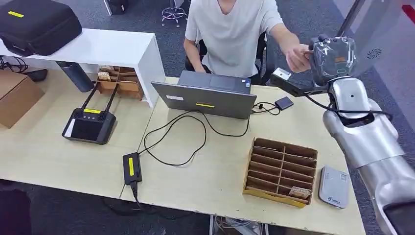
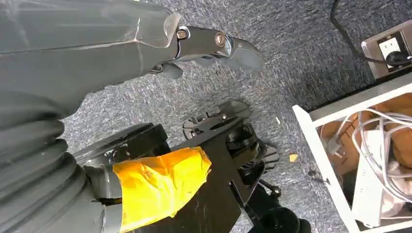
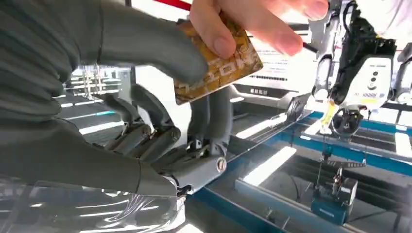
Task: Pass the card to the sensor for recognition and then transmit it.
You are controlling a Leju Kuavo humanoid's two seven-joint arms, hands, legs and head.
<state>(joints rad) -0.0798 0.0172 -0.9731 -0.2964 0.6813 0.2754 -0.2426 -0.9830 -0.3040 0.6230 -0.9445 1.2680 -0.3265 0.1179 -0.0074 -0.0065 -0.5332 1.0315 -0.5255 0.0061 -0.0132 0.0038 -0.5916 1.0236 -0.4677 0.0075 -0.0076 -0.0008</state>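
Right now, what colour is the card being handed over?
Golden-brown with a darker pattern; the card shows best in the right wrist view.

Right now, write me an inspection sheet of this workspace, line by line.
Surface: pale wooden table, bare at the near left.
Job's things: card held by a person's hand at the open right hand; grey reader lies flat beside the slotted cardboard tray.
Clutter: laptop, black controller, black case on the white shelf.
Hands: right hand raised at the handover; left hand hangs over the carpet, holding nothing.
Cables: black lead loops from the laptop to a power brick.
Surroundings: seated person behind the table.
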